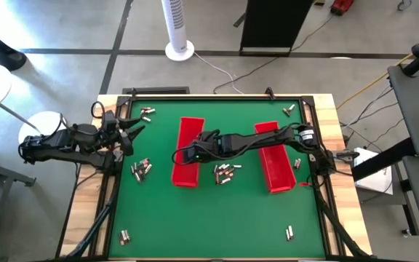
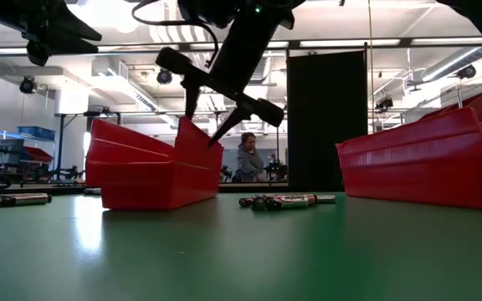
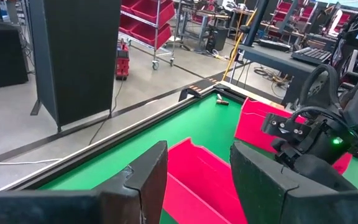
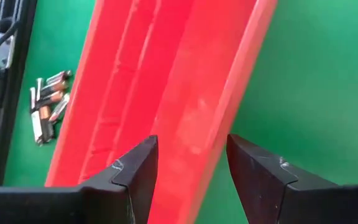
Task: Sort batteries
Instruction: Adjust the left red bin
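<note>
Both grippers stand with fingers parted and nothing between them. Left gripper [image 1: 126, 135] hangs raised at the table's left edge, over the frame there, with its jaws apart and empty; from its wrist camera the two dark fingers [image 3: 148, 180] frame a red tray and the green table beyond.

Moving rightward across the green table [image 1: 238, 211], a cluster of batteries [image 1: 141, 169] lies just right of that gripper, with another small group [image 1: 148, 111] near the far left corner and one more [image 1: 124, 236] near the front left corner.

Next comes the left red tray [image 1: 188, 153], lying lengthwise. Right gripper [image 1: 182, 155] hovers above this tray, its arm stretching in from the right side across the table's middle. Its jaws are spread, straddling the tray's long wall in the wrist view, where the fingers [image 4: 135, 171] show on either side of the red rim without pinching it. The low view shows the fingertips just above the tray's top edge.

Between the two trays lies the central pile of batteries [image 1: 225, 173]. Right of it sits the second red tray [image 1: 273, 164], slightly angled. Further batteries lie by the far right corner [image 1: 289, 110], beside that tray's right side [image 1: 297, 163], and near the front right [image 1: 289, 233].

A person [image 2: 248, 159] sits in the room behind the table.
</note>
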Action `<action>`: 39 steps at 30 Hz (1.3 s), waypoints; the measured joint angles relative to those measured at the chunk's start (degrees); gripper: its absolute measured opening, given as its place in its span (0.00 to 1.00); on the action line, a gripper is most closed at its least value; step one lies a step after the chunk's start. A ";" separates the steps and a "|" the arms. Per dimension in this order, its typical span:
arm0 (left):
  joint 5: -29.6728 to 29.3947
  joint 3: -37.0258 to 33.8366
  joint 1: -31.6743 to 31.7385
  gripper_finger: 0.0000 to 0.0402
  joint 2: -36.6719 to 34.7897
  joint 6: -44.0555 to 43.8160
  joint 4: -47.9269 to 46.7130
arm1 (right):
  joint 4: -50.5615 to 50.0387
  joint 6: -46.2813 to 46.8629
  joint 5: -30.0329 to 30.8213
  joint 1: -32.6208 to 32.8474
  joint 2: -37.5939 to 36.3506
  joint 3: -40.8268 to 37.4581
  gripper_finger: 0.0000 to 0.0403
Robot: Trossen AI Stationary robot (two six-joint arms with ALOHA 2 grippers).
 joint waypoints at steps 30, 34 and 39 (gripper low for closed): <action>16.41 0.00 0.00 0.39 2.74 1.10 0.26 | 3.92 -25.13 -0.72 -8.16 0.00 -0.03 0.45; 16.41 0.00 0.00 0.39 4.33 1.08 0.29 | 3.96 -26.97 -0.73 -9.18 0.25 -0.03 0.45; 16.41 0.00 0.00 0.39 5.47 1.06 2.11 | 4.97 -30.14 -0.71 -10.90 0.33 -0.16 0.45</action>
